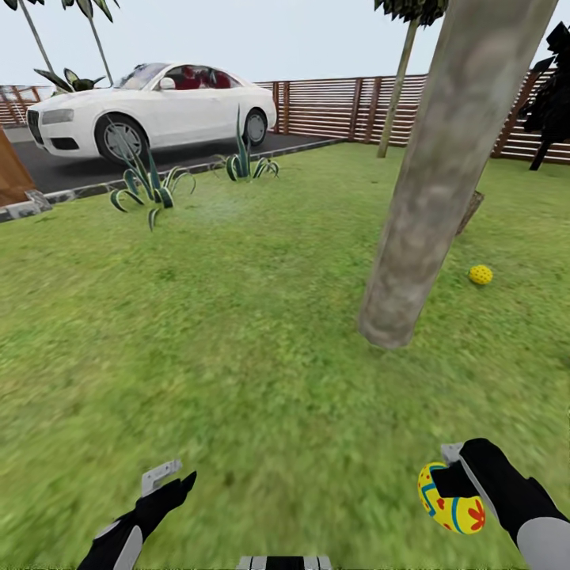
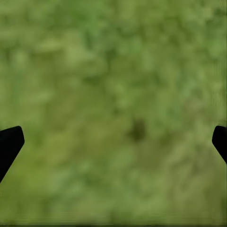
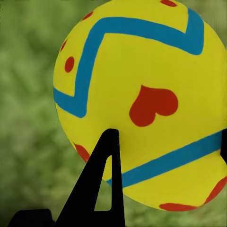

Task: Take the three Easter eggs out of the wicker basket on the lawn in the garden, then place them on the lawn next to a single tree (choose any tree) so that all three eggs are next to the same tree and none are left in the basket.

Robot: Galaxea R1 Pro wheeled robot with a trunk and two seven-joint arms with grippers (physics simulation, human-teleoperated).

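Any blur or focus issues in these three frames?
Head view: lawn smeared near the bottom edge, tree and car sharper. Left wrist view: grass uniformly soft. Right wrist view: egg in the right gripper crisp, grass behind it defocused.

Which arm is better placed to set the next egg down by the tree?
Right. The right gripper holds an egg on the tree's side; the left gripper is open over lawn.

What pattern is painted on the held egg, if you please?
Yellow egg with blue zigzag bands and red marks; clearest in the right wrist view.
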